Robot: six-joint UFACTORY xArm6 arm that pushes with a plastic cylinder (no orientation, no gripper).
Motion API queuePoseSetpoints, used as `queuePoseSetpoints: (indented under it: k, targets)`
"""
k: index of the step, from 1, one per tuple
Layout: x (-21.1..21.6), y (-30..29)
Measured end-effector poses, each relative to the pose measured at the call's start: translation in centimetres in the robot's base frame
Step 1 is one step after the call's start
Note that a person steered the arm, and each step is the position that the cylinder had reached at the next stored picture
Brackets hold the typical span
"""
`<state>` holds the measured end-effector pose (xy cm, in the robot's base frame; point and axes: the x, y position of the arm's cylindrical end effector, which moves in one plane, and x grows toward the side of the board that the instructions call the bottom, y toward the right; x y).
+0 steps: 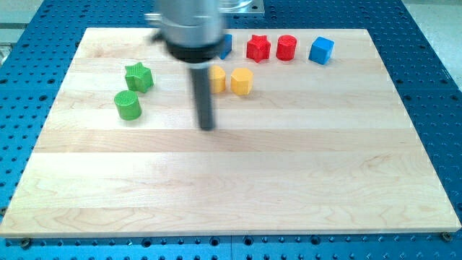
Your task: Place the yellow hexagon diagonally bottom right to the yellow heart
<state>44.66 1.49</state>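
Observation:
The yellow hexagon (242, 81) sits on the wooden board near the view's top centre. Just left of it is a second yellow block (217, 79), partly hidden behind the rod; its shape cannot be made out, it is likely the yellow heart. The two yellow blocks stand side by side with a small gap. My tip (207, 127) is moving just above the board, below and slightly left of the hidden yellow block, apart from both.
A green star (138, 76) and a green cylinder (128, 105) stand at the view's left. Along the top edge are a blue block (226, 45) partly hidden by the arm, a red star (258, 48), a red cylinder (286, 47) and a blue cube (322, 50).

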Motion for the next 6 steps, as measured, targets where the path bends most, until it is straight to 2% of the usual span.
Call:
queuePoseSetpoints:
  k: [1,2,3,4,5,6]
  targets:
    - [-4.8,9.2]
    - [-10.3,6.6]
    - [-10.6,0.0]
    - [-6.5,-8.1]
    - [-3.2,-7.4]
    - [-5.6,-3.7]
